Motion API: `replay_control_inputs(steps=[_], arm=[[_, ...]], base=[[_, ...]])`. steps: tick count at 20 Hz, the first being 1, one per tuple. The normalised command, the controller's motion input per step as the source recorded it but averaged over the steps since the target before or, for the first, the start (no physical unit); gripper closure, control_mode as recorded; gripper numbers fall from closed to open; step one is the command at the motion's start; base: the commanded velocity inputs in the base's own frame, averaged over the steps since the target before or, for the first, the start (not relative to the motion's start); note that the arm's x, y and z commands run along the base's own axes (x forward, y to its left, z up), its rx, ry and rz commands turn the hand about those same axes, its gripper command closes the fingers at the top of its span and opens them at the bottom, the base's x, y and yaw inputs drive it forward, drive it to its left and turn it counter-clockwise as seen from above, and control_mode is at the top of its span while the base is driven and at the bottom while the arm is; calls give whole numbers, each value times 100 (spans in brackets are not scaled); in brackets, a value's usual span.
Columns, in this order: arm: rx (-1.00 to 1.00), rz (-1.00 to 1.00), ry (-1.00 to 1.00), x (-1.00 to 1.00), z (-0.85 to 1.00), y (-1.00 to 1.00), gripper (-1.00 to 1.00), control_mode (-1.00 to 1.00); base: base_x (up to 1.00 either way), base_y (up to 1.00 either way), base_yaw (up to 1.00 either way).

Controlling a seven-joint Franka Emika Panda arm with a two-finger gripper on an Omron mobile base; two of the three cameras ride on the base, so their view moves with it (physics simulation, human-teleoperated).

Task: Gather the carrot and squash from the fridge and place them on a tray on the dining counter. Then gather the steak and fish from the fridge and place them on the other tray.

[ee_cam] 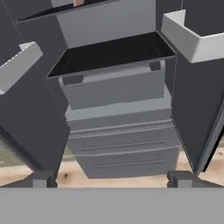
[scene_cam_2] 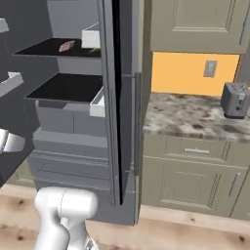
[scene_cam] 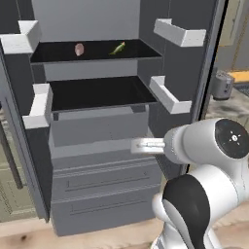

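Fingers (ee_cam: 44, 179) spread wide apart before the open fridge (scene_cam: 97, 160) — steak (scene_cam: 79, 48) on its top shelf.

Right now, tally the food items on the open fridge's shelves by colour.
Pink: 1, the pinkish item on the left of the upper shelf.
Green: 1, the green item to its right on the same shelf.
Lower shelf: 0.
Total: 2.
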Motion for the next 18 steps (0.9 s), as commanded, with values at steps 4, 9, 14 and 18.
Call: replay_control_inputs(steps=[4,9,14,18], arm=[[0,0,0,0,0,0,-100,100],[0,0,0,0,0,0,-100,100],[0,0,0,0,0,0,-100,100],[0,0,0,0,0,0,-100,100]], base=[[95,0,-12],[59,39,-16],[31,44,-8],[38,22,1]])
